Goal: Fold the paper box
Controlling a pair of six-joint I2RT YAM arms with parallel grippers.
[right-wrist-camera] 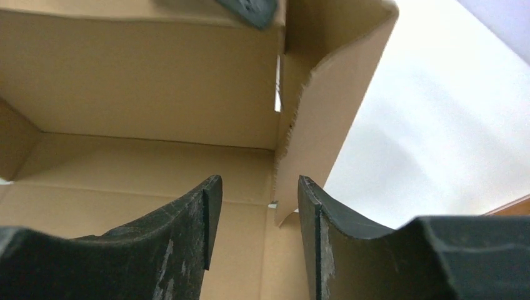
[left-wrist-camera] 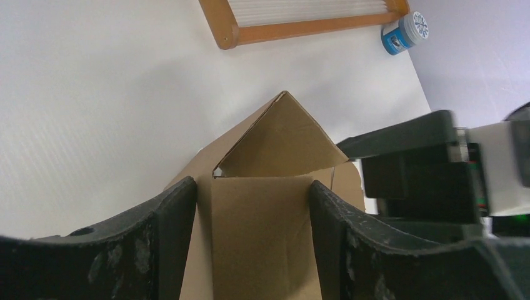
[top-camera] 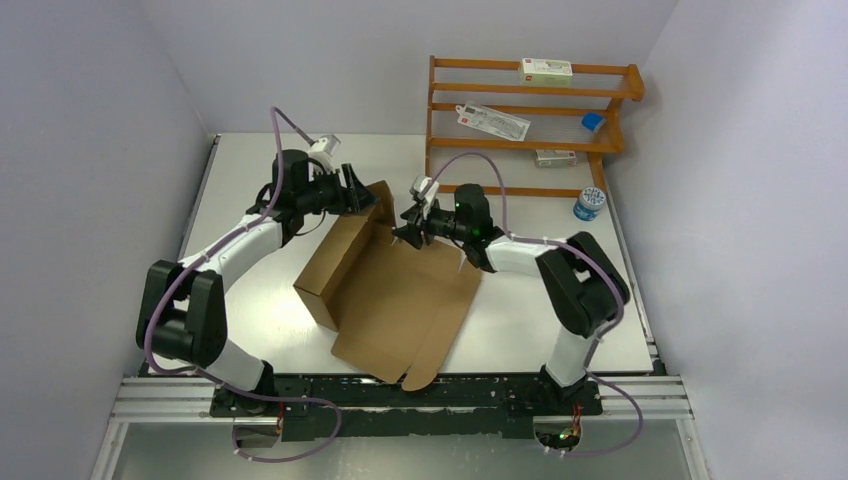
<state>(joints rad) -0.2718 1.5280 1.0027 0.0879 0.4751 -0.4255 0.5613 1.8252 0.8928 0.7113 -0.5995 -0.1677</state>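
Note:
The paper box [top-camera: 400, 290] is plain brown cardboard and lies partly folded at the table's middle. Its left side wall [top-camera: 340, 255] stands up and the front flaps lie flat. My left gripper [top-camera: 358, 192] grips the far end of that raised wall. In the left wrist view its fingers [left-wrist-camera: 169, 219] straddle a cardboard panel [left-wrist-camera: 259, 237]. My right gripper [top-camera: 408, 232] is open over the box's far edge. In the right wrist view [right-wrist-camera: 259, 181] the edge of an upright corner flap [right-wrist-camera: 312, 119] sits between its fingers, above the box floor [right-wrist-camera: 125, 169].
A wooden rack [top-camera: 530, 110] stands at the back right with white cartons [top-camera: 546, 70] and a packet on its shelves. A white-lidded jar [top-camera: 589, 204] stands on the table by the rack's right foot. Walls close in on both sides.

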